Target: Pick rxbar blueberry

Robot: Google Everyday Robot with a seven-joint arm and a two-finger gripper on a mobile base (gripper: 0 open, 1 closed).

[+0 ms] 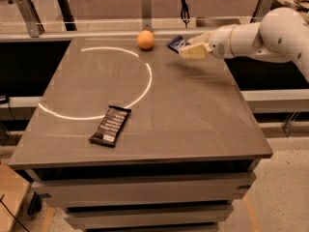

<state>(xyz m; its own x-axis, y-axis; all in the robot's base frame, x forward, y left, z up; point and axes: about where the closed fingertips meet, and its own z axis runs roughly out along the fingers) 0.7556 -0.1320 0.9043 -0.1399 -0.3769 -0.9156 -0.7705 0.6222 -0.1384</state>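
The rxbar blueberry [176, 43] is a small dark navy-blue bar. It sticks out from the tips of my gripper [186, 49], tilted, above the far right part of the table [193, 110]. The gripper's cream-coloured fingers [194, 52] are shut on it. My white arm [256, 37] reaches in from the right. The bar is a little to the right of an orange [146, 39].
A longer black bar with white text lines [110, 125] lies at the front left of the table, on a white circle line [145, 81]. A rail with metal posts [146, 6] runs behind the table's far edge.
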